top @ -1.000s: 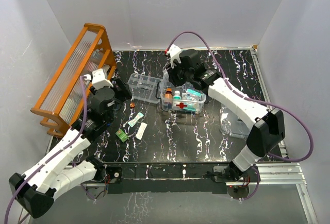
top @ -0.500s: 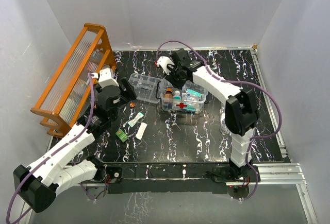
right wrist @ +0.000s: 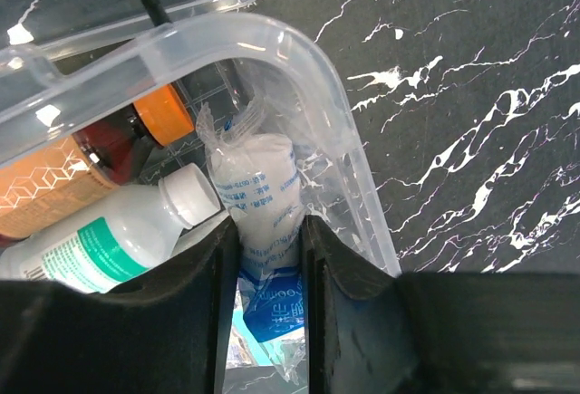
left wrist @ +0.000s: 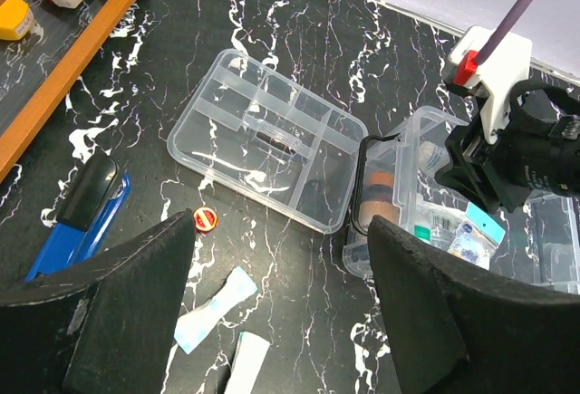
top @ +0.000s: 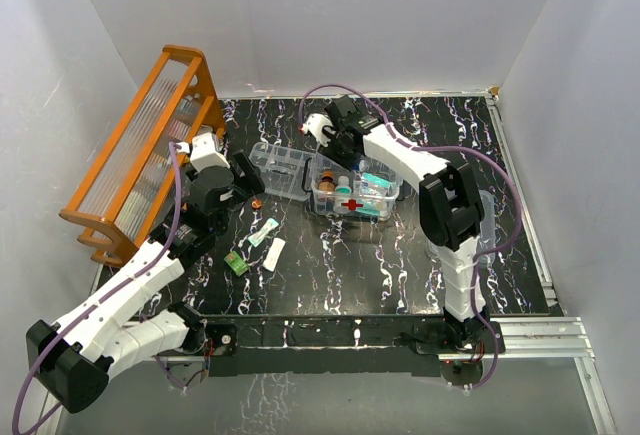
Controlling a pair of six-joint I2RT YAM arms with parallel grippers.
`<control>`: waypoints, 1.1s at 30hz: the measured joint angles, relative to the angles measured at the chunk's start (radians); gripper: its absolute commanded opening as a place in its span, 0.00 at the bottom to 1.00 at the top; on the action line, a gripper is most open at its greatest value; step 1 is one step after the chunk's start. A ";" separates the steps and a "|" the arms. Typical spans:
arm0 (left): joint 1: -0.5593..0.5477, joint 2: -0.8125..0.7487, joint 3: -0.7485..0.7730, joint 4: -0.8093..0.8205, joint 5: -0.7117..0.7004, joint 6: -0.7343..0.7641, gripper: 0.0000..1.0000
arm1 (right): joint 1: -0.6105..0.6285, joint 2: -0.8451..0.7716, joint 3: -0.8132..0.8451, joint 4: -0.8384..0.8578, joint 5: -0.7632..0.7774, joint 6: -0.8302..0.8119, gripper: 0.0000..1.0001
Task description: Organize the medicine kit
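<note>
The clear rectangular plastic medicine kit with a red cross [top: 352, 206] sits mid-way across the black marbled worktop [top: 400, 267]. Inside it, the right gripper [right wrist: 270, 231] clenches a white roll in clear wrapper [right wrist: 258, 181]. The left gripper [left wrist: 281, 231] hangs released above the worktop, holding nothing.

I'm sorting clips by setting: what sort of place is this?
Probably a robotics lab cell: left arm and right arm bolted at a marbled table, bare white walls boxing it in, a medicine kit laid out.
</note>
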 measured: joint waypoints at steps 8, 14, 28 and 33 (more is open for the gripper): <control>0.000 0.000 0.000 -0.002 0.000 -0.003 0.75 | 0.002 0.026 0.000 0.043 0.010 0.012 0.46; 0.000 0.001 0.000 -0.002 0.000 -0.003 0.75 | 0.003 0.028 -0.011 0.080 0.011 0.036 0.54; 0.000 0.005 0.000 -0.001 0.000 -0.003 0.75 | -0.015 -0.026 -0.155 0.267 -0.005 0.364 0.16; 0.000 0.005 0.000 -0.002 0.000 -0.003 0.75 | -0.016 -0.038 -0.221 0.352 -0.024 0.491 0.13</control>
